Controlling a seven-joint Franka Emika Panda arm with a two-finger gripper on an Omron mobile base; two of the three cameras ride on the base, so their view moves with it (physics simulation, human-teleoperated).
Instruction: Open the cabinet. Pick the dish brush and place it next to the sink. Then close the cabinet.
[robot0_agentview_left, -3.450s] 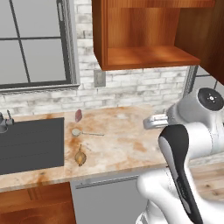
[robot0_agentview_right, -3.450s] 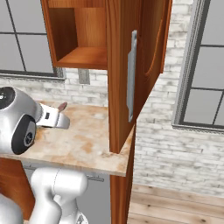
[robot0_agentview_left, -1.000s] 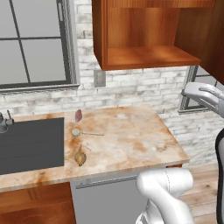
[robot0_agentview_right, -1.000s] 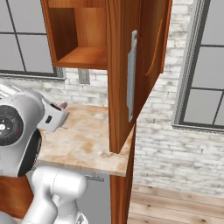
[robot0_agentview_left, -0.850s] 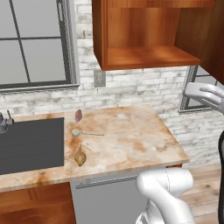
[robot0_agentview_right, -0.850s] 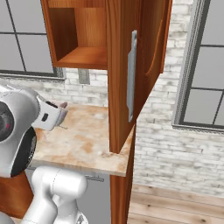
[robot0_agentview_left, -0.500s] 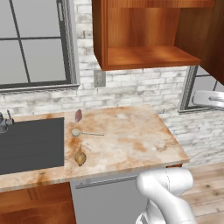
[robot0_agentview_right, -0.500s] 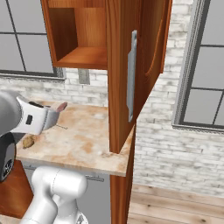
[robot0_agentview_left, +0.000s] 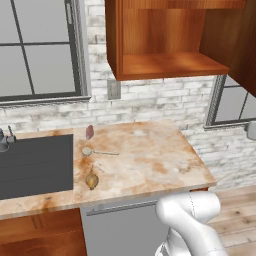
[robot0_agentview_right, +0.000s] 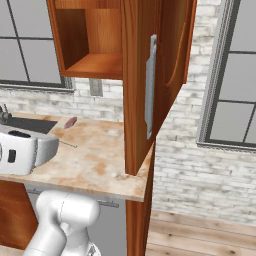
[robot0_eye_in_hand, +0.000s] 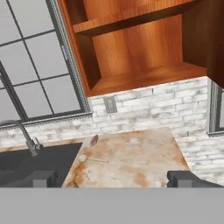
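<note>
The cabinet stands open on the wall, its shelf bare, and its door with the silver bar handle swings out to the right. The dish brush lies on the marble counter just right of the sink, cream head toward the basin. In the hand view, the dish brush sits far ahead beside the sink. My gripper is open and empty, pulled well back from the counter, its fingertips wide apart. My white hand hovers off the counter's front.
A yellowish-brown lump lies near the counter's front edge, and a pinkish lump near the back wall. The faucet rises behind the sink. The open door juts out over the counter's right end. A window sits above the sink.
My arm has swung back from the cabinet: the hand slid right to the edge of the left base view and sank lower left in the right base view. The brush stayed put.
</note>
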